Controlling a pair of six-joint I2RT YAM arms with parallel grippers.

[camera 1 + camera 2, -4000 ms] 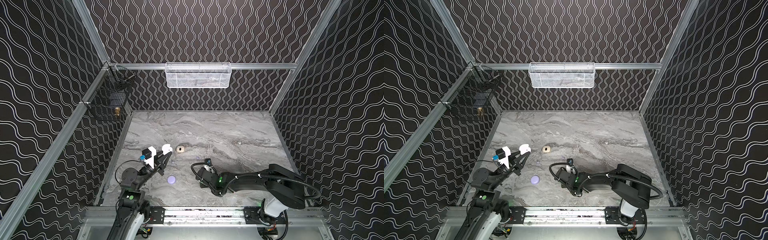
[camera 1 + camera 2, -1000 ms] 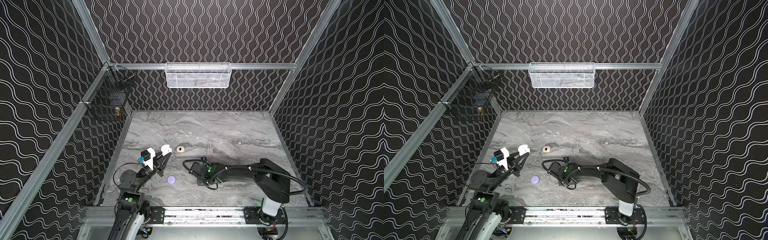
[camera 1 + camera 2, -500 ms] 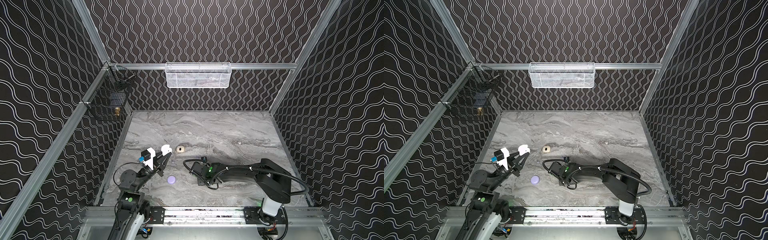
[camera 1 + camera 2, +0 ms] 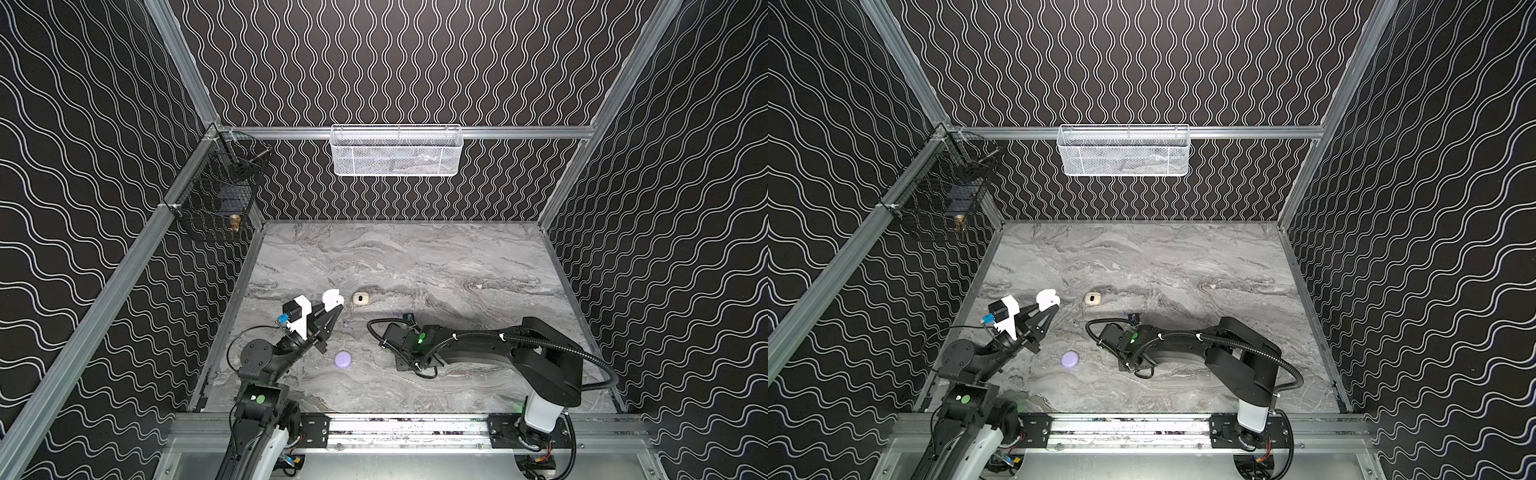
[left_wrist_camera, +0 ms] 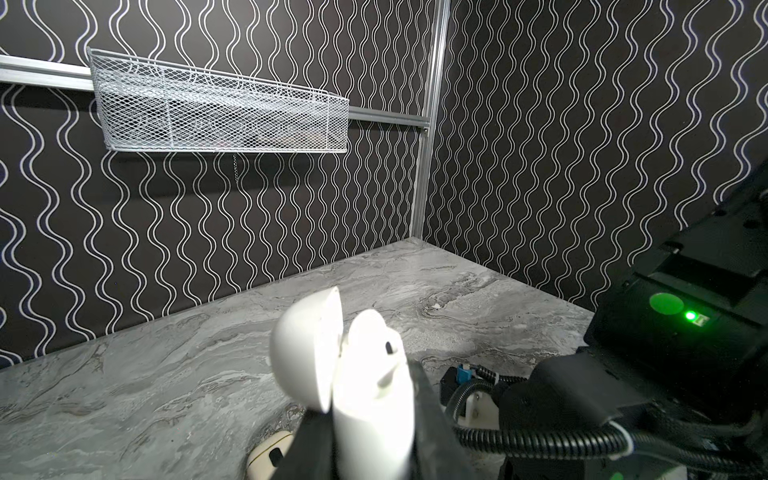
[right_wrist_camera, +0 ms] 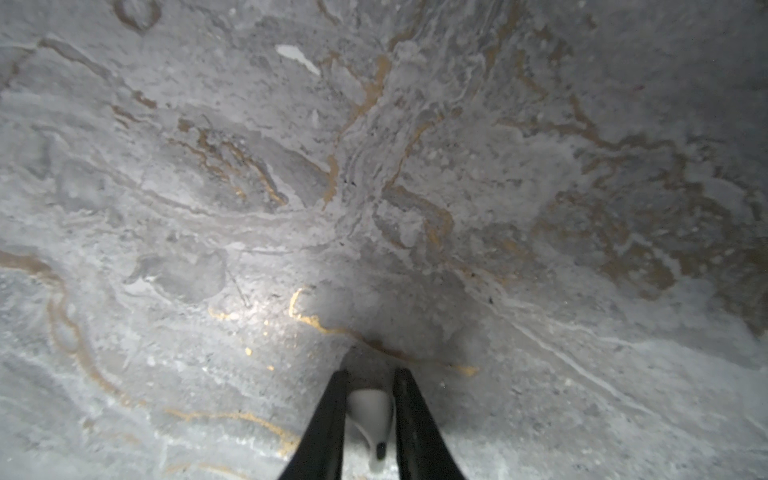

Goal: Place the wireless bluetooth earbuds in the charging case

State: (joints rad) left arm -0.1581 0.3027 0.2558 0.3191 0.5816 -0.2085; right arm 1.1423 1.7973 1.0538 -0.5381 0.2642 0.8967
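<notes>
Right wrist view: the right gripper (image 6: 371, 374) pinches a white earbud (image 6: 370, 409) between its two dark fingers, close over the marble table (image 6: 415, 166). In the left wrist view, the left gripper (image 5: 365, 419) is clamped on the white charging case (image 5: 374, 386), its lid swung open, raised off the table. A lavender case (image 4: 343, 359) lies on the table between the two arms.

Frame edge crops the white charging case (image 5: 374, 424); beside it a finger (image 5: 309, 449) half hides the cream case (image 5: 266, 455); the earbud (image 6: 370, 409) is blurred.
</notes>
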